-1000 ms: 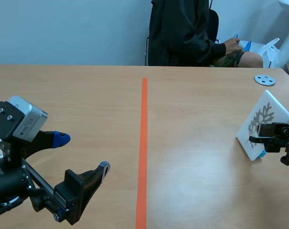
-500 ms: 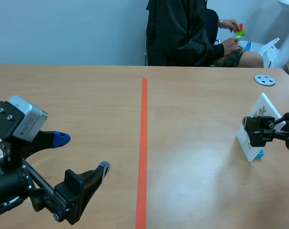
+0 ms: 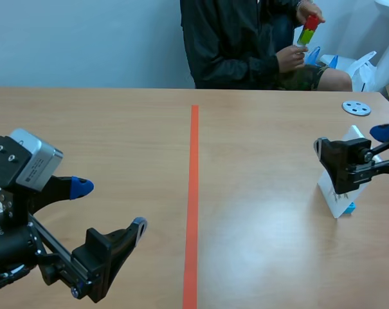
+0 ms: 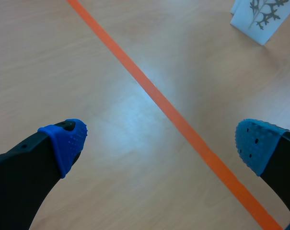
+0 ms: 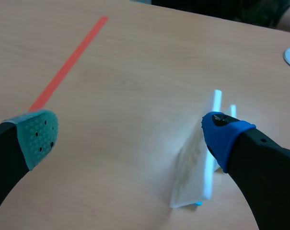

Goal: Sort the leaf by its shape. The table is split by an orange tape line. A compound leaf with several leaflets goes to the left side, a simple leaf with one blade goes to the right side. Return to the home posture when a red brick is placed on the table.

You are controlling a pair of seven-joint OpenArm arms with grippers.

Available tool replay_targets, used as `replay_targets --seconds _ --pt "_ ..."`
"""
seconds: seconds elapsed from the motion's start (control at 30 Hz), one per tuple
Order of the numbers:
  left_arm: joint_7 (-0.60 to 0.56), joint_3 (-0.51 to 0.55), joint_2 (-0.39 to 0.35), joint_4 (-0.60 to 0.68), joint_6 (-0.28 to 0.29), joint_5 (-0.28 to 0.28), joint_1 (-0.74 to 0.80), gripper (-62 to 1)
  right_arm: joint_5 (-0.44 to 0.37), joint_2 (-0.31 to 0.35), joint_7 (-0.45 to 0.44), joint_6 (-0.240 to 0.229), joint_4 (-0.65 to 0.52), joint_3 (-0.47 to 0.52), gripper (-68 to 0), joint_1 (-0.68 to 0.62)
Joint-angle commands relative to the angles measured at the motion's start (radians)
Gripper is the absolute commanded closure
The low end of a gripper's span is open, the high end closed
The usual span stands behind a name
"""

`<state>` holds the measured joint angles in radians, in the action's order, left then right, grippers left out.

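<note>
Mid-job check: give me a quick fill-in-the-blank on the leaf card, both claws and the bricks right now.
The leaf card stands on the ____ side of the orange tape line.
The right claw, at the card, is ____.
The open left claw holds ____.
The red and green bricks are held by the ____, not on the table.
Missing: right; open; nothing; person.
</note>
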<state>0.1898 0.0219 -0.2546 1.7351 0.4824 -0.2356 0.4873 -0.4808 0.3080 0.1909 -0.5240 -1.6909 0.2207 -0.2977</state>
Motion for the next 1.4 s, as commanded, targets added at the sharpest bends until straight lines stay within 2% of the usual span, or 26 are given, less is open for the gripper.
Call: replay_targets --seconds 0.0,0.1,0.27,0.43,0.6,0.67,0.77,1.23,1.37 --pt "-0.013 0.020 0.002 0.027 0.003 -0.013 -0.002 -62.3 -0.018 0.016 0.005 0.000 -0.053 0.006 -62.4 -0.028" --pt "-0.012 0.042 0.002 0.027 0.015 -0.019 -0.002 -62.3 -0.029 0.013 0.014 0.000 -0.153 0.005 -62.4 -0.102" --pt "-0.006 0.076 0.002 0.036 0.055 -0.093 0.021 -62.3 -0.029 0.013 0.014 0.004 -0.261 0.005 -62.4 -0.207" --pt "-0.006 0.104 0.000 0.080 0.072 -0.098 0.072 -62.3 -0.029 -0.001 0.026 0.004 -0.318 0.005 -62.4 -0.277" --pt "-0.005 0.108 -0.038 0.137 0.089 -0.098 0.140 -62.3 -0.028 -0.021 0.048 0.004 -0.368 0.003 -62.4 -0.327" --pt "-0.006 0.113 -0.052 0.151 0.089 -0.098 0.162 -62.3 -0.028 -0.021 0.048 0.003 -0.375 0.003 -62.5 -0.340" --pt "-0.006 0.122 -0.060 0.158 0.089 -0.098 0.178 -62.3 -0.028 -0.020 0.060 -0.001 -0.375 0.003 -67.9 -0.343" --pt "-0.006 0.124 -0.062 0.158 0.088 -0.120 0.177 -62.3 -0.029 -0.014 0.067 0.000 -0.375 0.003 -67.9 -0.333" --pt "-0.006 0.124 -0.062 0.158 0.088 -0.120 0.177 -62.3 -0.029 -0.015 0.096 0.000 -0.375 0.002 -67.9 -0.334"
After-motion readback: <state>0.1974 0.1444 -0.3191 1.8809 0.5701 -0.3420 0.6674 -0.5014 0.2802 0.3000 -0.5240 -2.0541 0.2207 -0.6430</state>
